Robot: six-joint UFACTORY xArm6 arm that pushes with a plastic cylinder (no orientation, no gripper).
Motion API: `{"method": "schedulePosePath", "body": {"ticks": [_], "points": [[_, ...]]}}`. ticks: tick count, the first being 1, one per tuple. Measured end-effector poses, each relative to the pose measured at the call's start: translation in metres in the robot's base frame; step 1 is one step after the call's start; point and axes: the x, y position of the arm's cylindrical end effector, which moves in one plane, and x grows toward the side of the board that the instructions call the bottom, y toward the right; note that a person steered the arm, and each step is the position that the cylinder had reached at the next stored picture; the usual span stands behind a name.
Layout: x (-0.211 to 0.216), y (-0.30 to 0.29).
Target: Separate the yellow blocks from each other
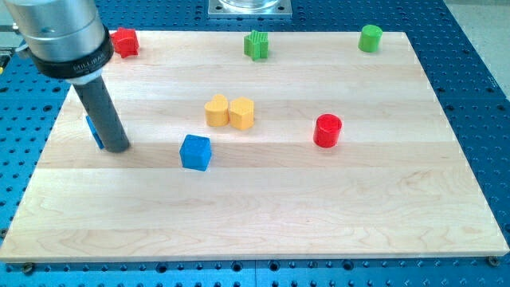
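Note:
Two yellow blocks sit touching near the board's middle: a heart-shaped yellow block (216,111) on the left and a hexagonal yellow block (242,113) on the right. My tip (116,148) rests on the board at the view's left, well left of and slightly below the yellow pair. A blue block (92,130) is mostly hidden behind the rod. A blue cube (195,152) lies between my tip and the yellow blocks, a little below them.
A red cylinder (327,131) stands right of the yellow pair. Along the top edge are a red block (124,41), a green star-like block (256,45) and a green cylinder (370,37). The wooden board (263,215) sits on a blue perforated table.

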Motion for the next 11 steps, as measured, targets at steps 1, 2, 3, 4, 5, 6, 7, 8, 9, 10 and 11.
{"method": "schedulePosePath", "body": {"ticks": [1, 2, 3, 4, 5, 6, 7, 8, 9, 10, 11], "points": [[-0.016, -0.015], [-0.013, 0.006], [-0.021, 0.021], [-0.023, 0.021], [-0.056, 0.058], [-0.071, 0.118], [-0.056, 0.138], [-0.039, 0.187], [-0.039, 0.282], [-0.039, 0.357], [-0.057, 0.304]]}}
